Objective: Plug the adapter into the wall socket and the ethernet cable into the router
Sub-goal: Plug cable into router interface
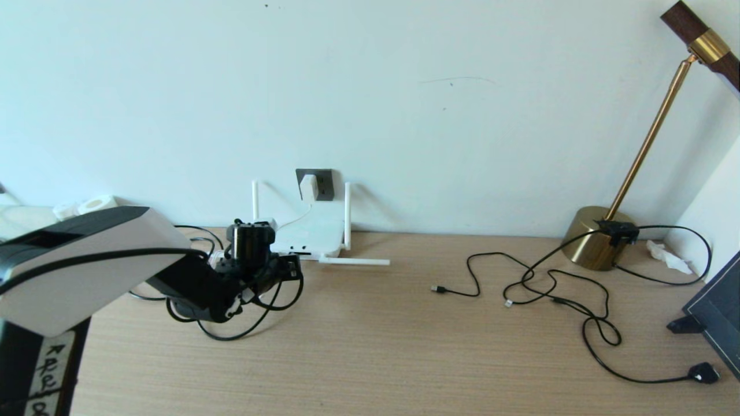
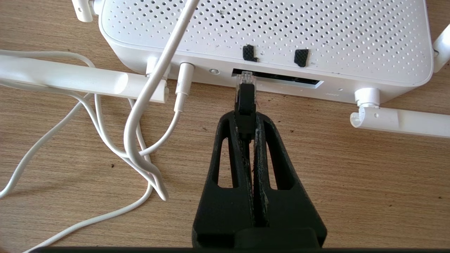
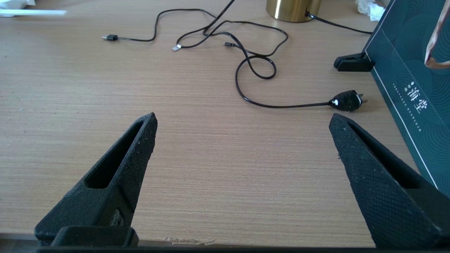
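Observation:
The white adapter sits in the dark grey wall socket above the white router. Its thin white cord runs down to a jack in the router's port edge. My left gripper is shut on the black boot of the ethernet cable. The cable's clear plug tip is at the mouth of the dark port slot, at its left end. In the head view the left gripper stands just in front of the router, with the black cable looped beneath it. My right gripper hovers open over bare table.
Two router antennas lie flat on the wooden table. To the right lie thin black cords, a flat black plug, a brass lamp base and a dark panel at the edge.

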Controlling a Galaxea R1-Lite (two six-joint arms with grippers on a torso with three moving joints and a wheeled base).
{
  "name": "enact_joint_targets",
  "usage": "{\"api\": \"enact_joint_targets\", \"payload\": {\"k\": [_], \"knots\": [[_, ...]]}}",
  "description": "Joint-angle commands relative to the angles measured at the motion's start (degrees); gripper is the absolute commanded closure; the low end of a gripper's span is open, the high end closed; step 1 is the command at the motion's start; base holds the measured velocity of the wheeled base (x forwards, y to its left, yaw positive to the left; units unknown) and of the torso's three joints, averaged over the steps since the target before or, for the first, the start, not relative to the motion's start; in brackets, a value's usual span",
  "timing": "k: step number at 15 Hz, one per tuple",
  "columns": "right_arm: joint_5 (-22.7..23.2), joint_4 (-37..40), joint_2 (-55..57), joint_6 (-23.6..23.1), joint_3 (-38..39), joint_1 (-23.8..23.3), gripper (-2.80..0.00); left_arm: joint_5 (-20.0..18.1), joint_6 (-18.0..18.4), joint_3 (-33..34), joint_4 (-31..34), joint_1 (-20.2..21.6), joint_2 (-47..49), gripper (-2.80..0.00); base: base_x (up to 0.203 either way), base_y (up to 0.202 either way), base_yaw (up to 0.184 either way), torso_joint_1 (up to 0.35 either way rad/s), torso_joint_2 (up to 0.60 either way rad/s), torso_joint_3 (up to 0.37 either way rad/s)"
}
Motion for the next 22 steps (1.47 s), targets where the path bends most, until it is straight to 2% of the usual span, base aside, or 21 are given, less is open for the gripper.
{"api": "enact_joint_targets", "payload": {"k": [1,22], "knots": [[0.0,0.1,0.0,0.0,-0.1,0.0,-2.80,0.0,-0.1,0.0,-0.3,0.0,-0.1,0.00,0.000,0.000,0.000,0.000,0.00,0.000],[0.0,0.1,0.0,0.0,-0.1,0.0,-2.80,0.0,-0.1,-0.9,-0.3,0.3,0.6,0.00,0.000,0.000,0.000,0.000,0.00,0.000]]}}
